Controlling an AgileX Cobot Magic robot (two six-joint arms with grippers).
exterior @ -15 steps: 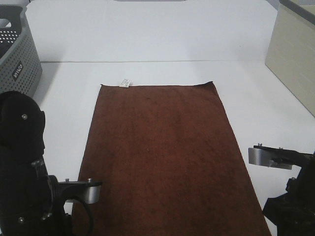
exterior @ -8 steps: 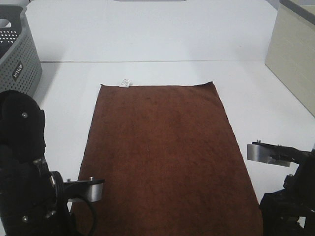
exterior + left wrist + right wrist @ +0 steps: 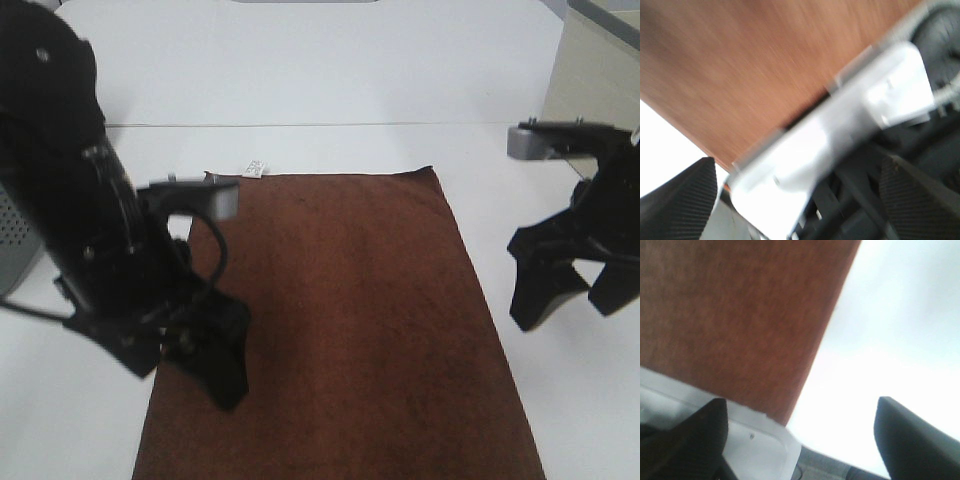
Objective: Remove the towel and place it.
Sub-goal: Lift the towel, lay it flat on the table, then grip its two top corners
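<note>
Towel [image 3: 350, 300]: dark brown, spread flat and full length on the white table [image 3: 300, 70], long sides running away from the robot. Small white tag [image 3: 254, 168] at the far short edge, near its left corner. No folds or lifted corners visible.

Left gripper [image 3: 182, 358]: pointing down over the towel's left long edge, in its nearer half. Fingers spread wide apart, nothing between them. One finger is over the cloth, the other over the edge or the bare table beside it. The fingers are raised above the cloth, not touching it; the arm is blurred in the high view and the left wrist view is blurred too.

Right gripper [image 3: 568, 292]: pointing down over bare table just beside the towel's right long edge, clear of the cloth. Fingers wide apart and empty. The right wrist view shows the towel's edge and white table between the two fingertips.

Grey basket [image 3: 12, 240]: at the left, mostly hidden behind the left arm.

Beige box [image 3: 590, 70]: far right, well apart from the towel
</note>
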